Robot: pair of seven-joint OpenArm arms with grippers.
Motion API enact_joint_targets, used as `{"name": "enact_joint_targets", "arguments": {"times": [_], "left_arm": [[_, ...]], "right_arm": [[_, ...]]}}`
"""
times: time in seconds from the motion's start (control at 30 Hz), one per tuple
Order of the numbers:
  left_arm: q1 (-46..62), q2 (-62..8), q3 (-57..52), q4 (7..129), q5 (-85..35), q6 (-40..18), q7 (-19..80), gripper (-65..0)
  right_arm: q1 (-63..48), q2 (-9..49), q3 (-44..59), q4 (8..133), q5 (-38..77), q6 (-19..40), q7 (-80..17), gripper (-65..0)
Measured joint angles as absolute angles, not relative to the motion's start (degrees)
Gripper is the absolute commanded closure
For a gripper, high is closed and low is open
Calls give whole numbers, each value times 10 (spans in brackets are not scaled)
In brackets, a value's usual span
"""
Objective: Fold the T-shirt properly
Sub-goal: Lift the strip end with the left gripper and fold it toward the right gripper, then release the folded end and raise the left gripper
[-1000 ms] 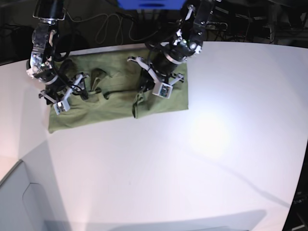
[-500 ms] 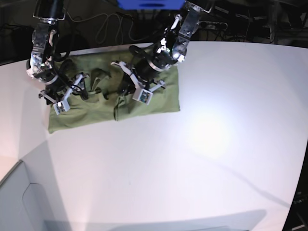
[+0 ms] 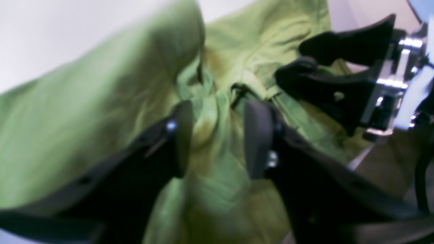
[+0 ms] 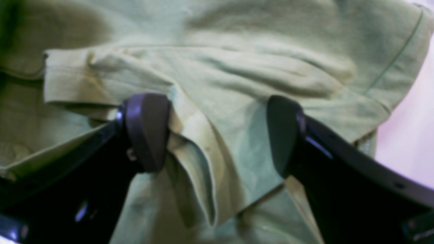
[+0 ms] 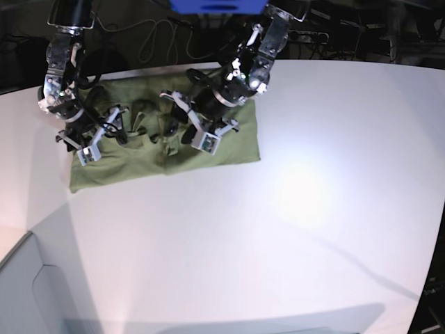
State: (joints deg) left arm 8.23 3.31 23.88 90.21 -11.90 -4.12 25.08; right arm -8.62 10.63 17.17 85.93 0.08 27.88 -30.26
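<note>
At the cloth's right end, the right pincer [image 5: 111, 129] gapes wide over the T-shirt [image 5: 240, 142], gripping nothing. The shirt lies in a long band, one side folded inward, creases unflattened; more folds remain. The left pincer [image 5: 182, 125] stands parted above bunched cloth, contact unclear through blur.

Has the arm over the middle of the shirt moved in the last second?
Yes. The left tool slid along the T-shirt towards the motionless right tool.

T-shirt [image 5: 139, 149]: one, olive green, under both grippers. Grippers: two, the left gripper [image 5: 179, 132] and the right gripper [image 5: 115, 125]. Table [image 5: 292, 209]: one, white, beneath the cloth.
</note>
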Motion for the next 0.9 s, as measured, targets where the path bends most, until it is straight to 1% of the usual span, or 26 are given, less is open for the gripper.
{"name": "enact_joint_targets", "arguments": {"times": [0.13,0.3,0.43,0.53,0.63,0.73,0.83,0.9], "left_arm": [[81,29,273,913,-120,-42,251,-275],[106,28,271,969,-119,-41,248,-276],[132,-31,271,1042,-123,-46,245,-276],[147,-63,241,1063,-122,-46,242,-276],[162,-67,201,1063,-122,-46,244,-276],[191,-65,146,1066,-122,-52,243,-277],[205,-64,94,1063,-121,-50,245,-277],[203,-65,74,1051,-122,-48,240,-277]], "right_arm": [[-86,106,172,859,1,279,-304,-434],[-86,106,172,860,1,279,-304,-434],[-86,106,173,868,0,280,-310,-440],[-91,106,174,897,-14,280,-322,-441],[-94,103,191,940,-11,280,-322,-441],[-91,91,237,965,-9,280,-320,-443],[-89,75,283,965,-11,280,-324,-473],[-90,71,296,963,-13,280,-324,-493]]}}
